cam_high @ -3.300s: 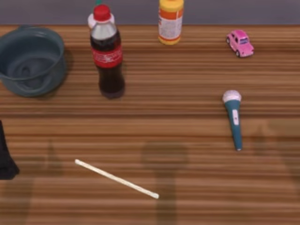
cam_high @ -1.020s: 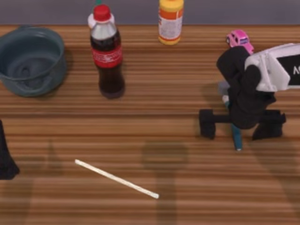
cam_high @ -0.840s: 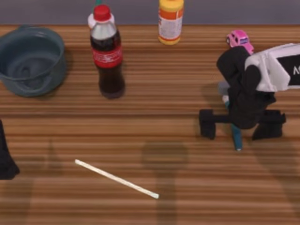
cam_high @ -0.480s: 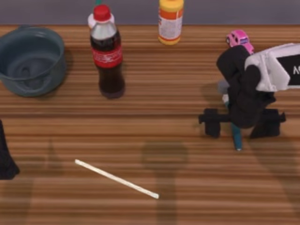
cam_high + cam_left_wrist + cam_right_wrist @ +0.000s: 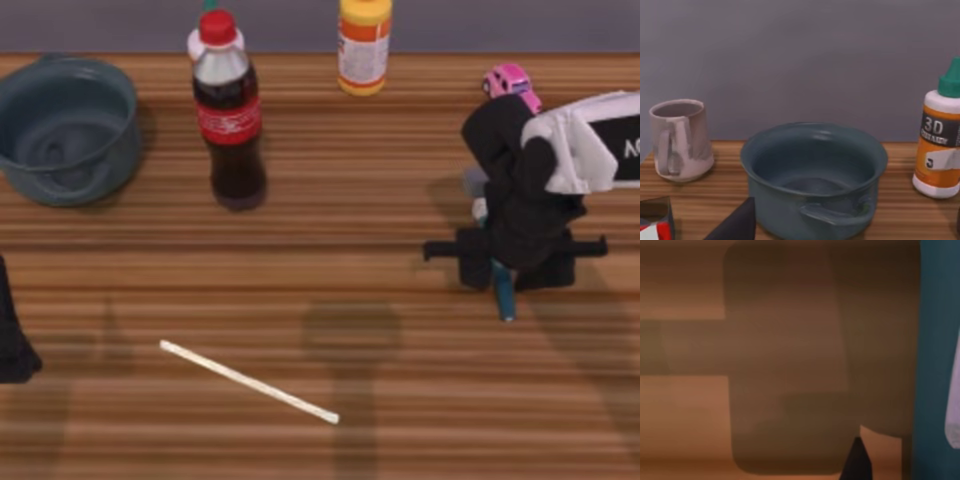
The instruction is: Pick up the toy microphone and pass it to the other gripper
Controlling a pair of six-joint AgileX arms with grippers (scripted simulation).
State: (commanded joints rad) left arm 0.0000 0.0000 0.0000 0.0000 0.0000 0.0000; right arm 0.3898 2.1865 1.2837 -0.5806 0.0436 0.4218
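1. Top view: right gripper low over toy microphone on table at right, fingers drawn narrow around teal handle, apparently for lifting; left gripper parked at left edge, finger gap unclear.
2. Left wrist view: pot, mug, glue bottle.
3. Right wrist view: teal handle against wood.

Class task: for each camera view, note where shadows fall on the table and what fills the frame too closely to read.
Top view: soft dark arm shadows on the table near centre and lower right. Right wrist view: the toy microphone and a broad shadow fill the frame. Left wrist view: evenly lit, no strong shadows.
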